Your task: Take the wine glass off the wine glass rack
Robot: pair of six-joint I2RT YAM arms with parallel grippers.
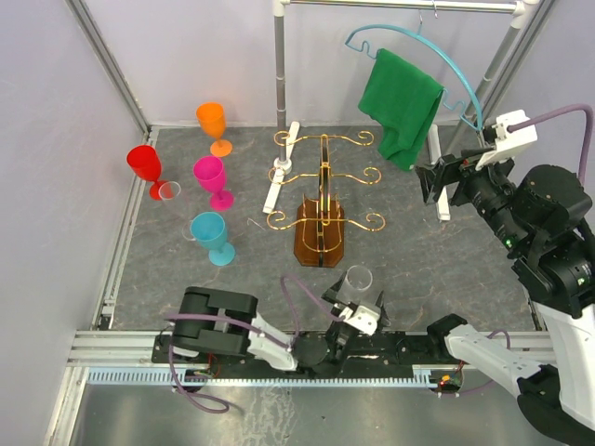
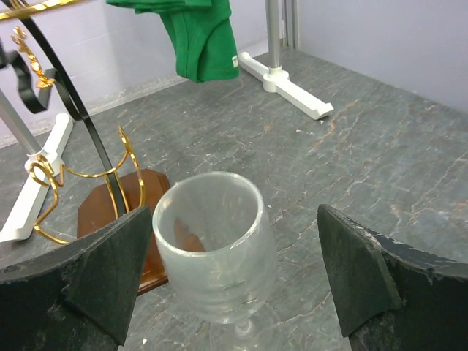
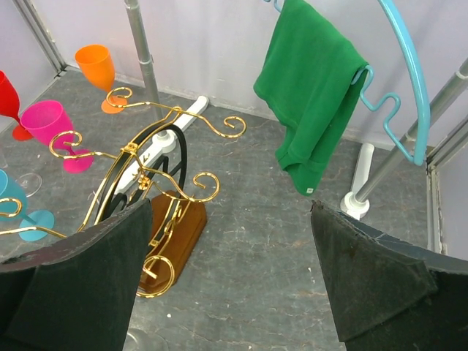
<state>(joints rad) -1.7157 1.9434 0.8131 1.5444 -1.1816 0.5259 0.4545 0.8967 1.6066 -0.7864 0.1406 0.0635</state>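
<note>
A clear wine glass (image 1: 358,282) stands upright on the grey table, just right of the front of the wine glass rack (image 1: 321,223). The rack has a brown wooden base and gold wire arms, and I see no glass on them. My left gripper (image 1: 356,303) is open, one finger on each side of the wine glass (image 2: 216,248). The bowl sits close to the left finger (image 2: 110,270), with a wide gap to the right one. My right gripper (image 1: 435,183) hangs open and empty, high at the right, looking down on the rack (image 3: 168,219).
Orange (image 1: 213,125), red (image 1: 146,167), pink (image 1: 212,178) and blue (image 1: 211,235) glasses stand at the back left, with a small clear one (image 1: 169,192). A green cloth (image 1: 402,105) hangs on a blue hanger from the grey rail (image 1: 279,65). The rail's white feet (image 1: 281,167) rest on the table behind the rack.
</note>
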